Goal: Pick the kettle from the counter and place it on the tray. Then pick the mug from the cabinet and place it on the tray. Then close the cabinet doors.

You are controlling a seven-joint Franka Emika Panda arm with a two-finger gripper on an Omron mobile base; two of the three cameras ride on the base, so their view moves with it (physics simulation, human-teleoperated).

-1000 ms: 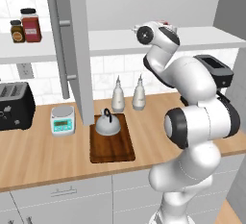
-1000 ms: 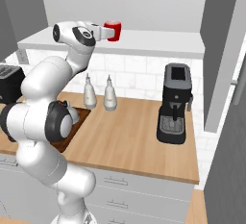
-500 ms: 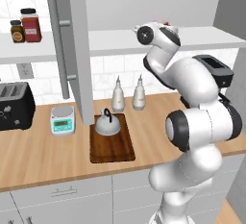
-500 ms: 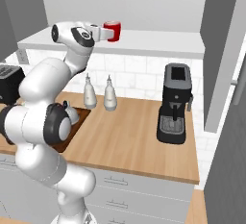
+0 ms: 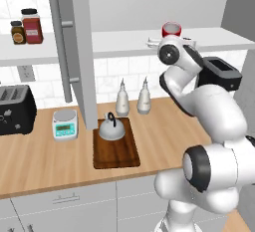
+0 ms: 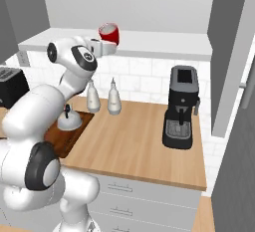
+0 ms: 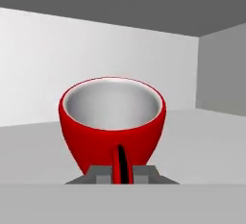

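Fingers of my claw [image 7: 123, 174] pinched tight on the red mug's [image 7: 112, 120] handle, mug tilted above the cabinet [image 6: 149, 43] shelf, kettle [image 5: 111, 128] sitting on the tray [image 5: 117, 154].

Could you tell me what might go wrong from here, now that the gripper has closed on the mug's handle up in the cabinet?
1. The gripper pinches only the mug's thin handle, so the mug could swing or slip during the carry.
2. The kettle already sits on the tray, and the mug might bump it when set down.
3. The two bottles stand just behind the tray, so a low descent could knock them.
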